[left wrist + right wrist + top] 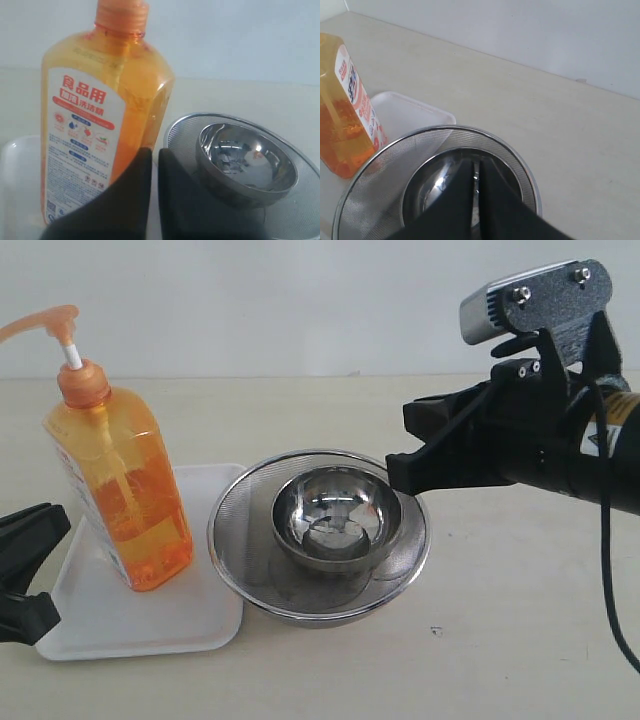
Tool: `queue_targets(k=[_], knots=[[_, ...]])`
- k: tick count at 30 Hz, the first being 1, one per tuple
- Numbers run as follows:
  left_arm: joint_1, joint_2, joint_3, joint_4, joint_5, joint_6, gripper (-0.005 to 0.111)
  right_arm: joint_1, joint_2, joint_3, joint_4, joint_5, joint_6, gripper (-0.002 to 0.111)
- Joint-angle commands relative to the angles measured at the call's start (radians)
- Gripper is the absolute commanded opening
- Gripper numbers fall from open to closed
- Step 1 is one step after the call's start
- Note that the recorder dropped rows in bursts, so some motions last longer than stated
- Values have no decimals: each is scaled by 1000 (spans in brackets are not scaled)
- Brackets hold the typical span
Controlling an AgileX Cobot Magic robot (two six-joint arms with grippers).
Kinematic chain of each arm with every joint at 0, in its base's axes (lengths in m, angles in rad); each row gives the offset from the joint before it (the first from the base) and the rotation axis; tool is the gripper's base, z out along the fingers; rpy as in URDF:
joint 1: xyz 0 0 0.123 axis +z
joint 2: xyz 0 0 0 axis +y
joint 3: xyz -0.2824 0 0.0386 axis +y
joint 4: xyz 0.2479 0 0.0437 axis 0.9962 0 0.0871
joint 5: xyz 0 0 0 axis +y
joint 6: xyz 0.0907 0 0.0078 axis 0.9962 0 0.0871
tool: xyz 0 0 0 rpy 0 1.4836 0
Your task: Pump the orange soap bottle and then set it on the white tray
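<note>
1. Right now the mesh strainer bowl (228, 575) sits near the middle of the pale table (500, 630), and everything else is placed from it.
2. Nested inside the strainer is a small steel bowl (335, 515), shiny, with nothing visible in it.
3. The orange soap bottle (120, 490) stands upright just beside the strainer, on its left as the exterior view shows it; a thin strip of white shows between the two.
4. The bottle's base rests on the white tray (150, 630), so it is already on the tray.
5. The tray lies on the same side of the strainer as the bottle, and the strainer's rim overlaps the tray's nearest edge.
6. The bottle's pump head (50, 322) sits raised on its white stem, with the spout pointing away from the strainer.
7. The bottle's white-and-red label (80, 150) faces away from the strainer, toward the left wrist camera.
8. The left gripper (154, 156) is on the far side of the tray from the strainer. Its fingers are pressed almost together, hold nothing, and stand clear of the bottle.
9. The right gripper (476, 166) hangs over the strainer's rim on the side opposite the bottle. Its fingers are drawn together, grip nothing, and point toward the small steel bowl.
</note>
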Motion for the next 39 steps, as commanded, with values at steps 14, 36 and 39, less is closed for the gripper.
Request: queue_targets(k=[14,36,39], knots=[[-4,0,7,3,2,-9,5,-6,-8,3,-5,-12,-37,0],[-4,0,7,3,2,-9,5,-6,-129,99,-5,16,-49,0],[-4,0,7,3,2,-9,5,-6,-150,149,-5,-36,-50,0]])
